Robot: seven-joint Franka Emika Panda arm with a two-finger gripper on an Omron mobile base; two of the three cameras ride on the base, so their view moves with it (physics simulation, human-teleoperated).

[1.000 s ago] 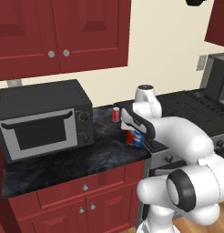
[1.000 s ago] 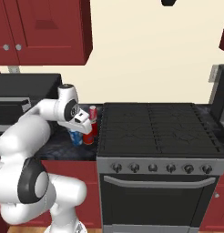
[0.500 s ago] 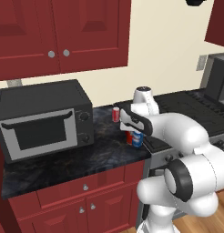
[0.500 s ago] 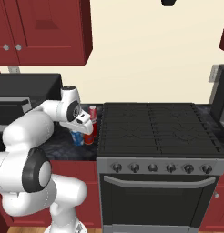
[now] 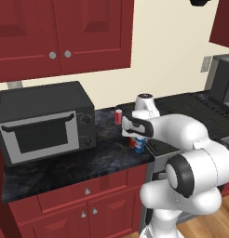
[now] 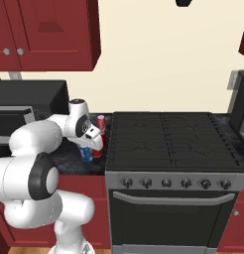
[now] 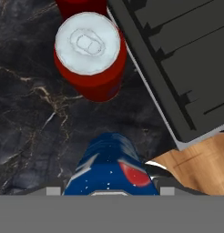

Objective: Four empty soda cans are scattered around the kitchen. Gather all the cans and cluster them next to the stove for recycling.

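Overhead, dark red cabinets (image 5: 65,32) hang on the cream wall. Below them the stove (image 6: 173,141), with its flat black grated cooktop, steel front and row of dark knobs, sits flush against the right end of the black marbled countertop (image 5: 65,165). A black microwave (image 5: 44,121) with a silver-framed door stands on the left part of that countertop, well apart from the stove.

The white arm reaches over the counter strip just beside the stove's left edge. Its gripper (image 6: 89,144) points down at that strip and is open above a blue and white can (image 5: 140,144), which stands upright on the countertop. In the hand view this can (image 7: 111,168) sits between the two finger tips.

Just beside the blue and white can stands a red can (image 7: 90,54) with a silver top, close to the stove's edge. Another red can (image 5: 118,116) stands farther back on the countertop near the wall, between the microwave and the stove.
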